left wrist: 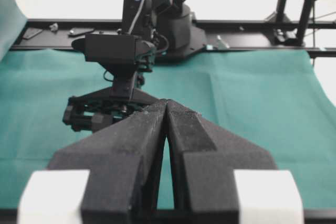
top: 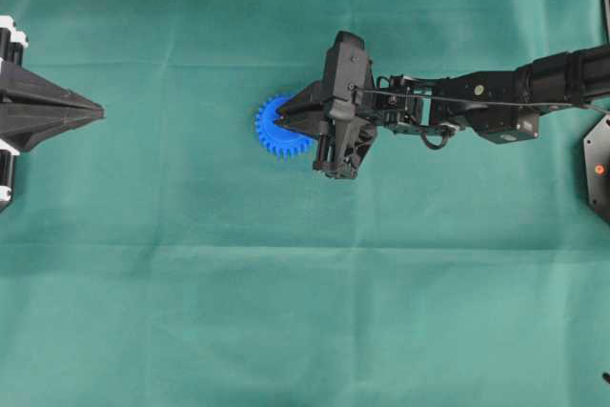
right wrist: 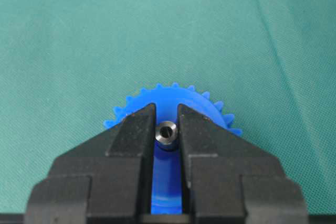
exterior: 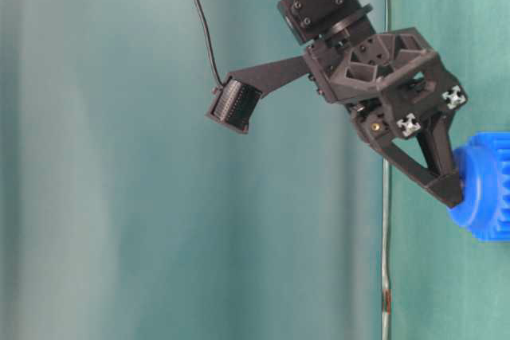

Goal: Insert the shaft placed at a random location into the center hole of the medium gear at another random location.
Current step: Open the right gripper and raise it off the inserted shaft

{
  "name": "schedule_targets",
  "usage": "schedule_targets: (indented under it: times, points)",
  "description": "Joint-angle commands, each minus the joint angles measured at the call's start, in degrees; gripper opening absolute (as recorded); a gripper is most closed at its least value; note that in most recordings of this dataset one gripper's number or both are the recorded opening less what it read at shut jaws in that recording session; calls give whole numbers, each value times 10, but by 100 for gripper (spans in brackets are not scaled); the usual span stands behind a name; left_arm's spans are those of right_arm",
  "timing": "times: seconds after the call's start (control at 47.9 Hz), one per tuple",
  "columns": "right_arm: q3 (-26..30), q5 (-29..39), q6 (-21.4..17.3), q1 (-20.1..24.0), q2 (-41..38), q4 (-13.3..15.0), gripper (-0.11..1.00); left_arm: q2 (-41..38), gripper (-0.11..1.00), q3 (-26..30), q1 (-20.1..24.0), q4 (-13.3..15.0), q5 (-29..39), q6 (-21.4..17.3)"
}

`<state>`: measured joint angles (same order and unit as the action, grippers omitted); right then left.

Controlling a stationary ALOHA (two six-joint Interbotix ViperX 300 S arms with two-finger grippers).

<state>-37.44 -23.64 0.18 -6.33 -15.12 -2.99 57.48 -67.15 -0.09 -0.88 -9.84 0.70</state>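
Fingers (right wrist: 137, 129) of the right gripper (right wrist: 167, 129) pinch the pin (right wrist: 167, 130) directly over the gear (right wrist: 163, 100). Overhead: gear (top: 272, 131) lies near the green cloth's (top: 191, 283) middle, fingertips on it. Left wrist view: left gripper (left wrist: 166, 109) fingers pressed together, in the middle of the view.

No text, label, brand, number or sign can be read on anything in these views.
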Motion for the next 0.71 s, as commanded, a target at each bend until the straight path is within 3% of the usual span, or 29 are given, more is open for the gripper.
schedule_targets:
  times: [0.0, 0.167, 0.209, 0.376, 0.689]
  points:
    - [12, -5, -8, 3, 8, -2, 24, -4, 0, 11, -1, -1, -3, 1]
    - [9, -5, -8, 3, 18, -2, 71, -4, 0, 11, -1, -1, -3, 1]
    - [9, -5, -8, 4, 22, -2, 78, -4, 0, 11, -1, -1, -3, 1]
    - [3, -3, -7, 4, 49, -1, 72, -4, 0, 11, -1, -1, -3, 1]
    - [-7, 45, -4, 4, 125, 3, 72, -4, 0, 11, -1, -1, -3, 1]
